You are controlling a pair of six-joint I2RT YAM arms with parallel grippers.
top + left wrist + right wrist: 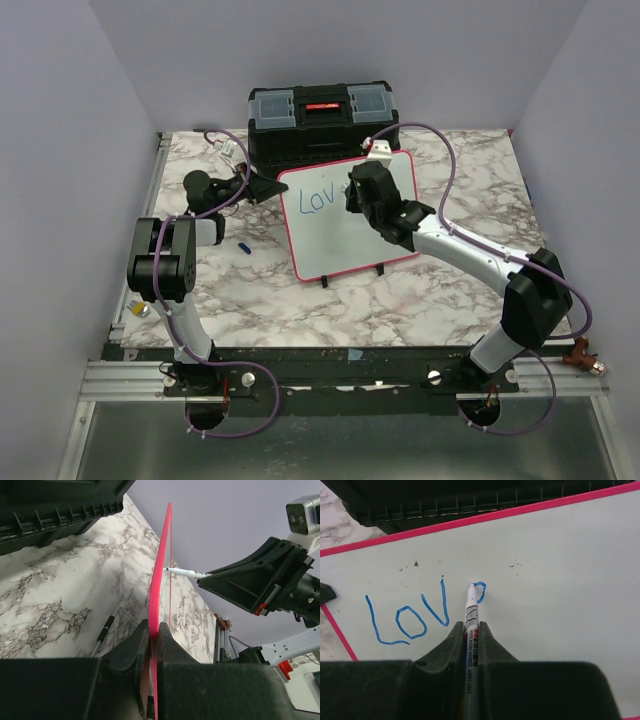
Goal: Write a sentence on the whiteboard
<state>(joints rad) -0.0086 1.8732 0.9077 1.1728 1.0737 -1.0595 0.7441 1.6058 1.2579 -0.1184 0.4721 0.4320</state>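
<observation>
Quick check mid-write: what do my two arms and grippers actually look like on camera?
The left arm and right arm have black joint housings and white-grey links, with purple cables looping along them. The left gripper and right gripper have matte black, wedge-shaped fingers. Small red accents show near the right wrist.

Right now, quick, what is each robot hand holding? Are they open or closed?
Left gripper: closed on the whiteboard, at its pink edge.
Right gripper: closed on the marker, its tip on the board.
</observation>
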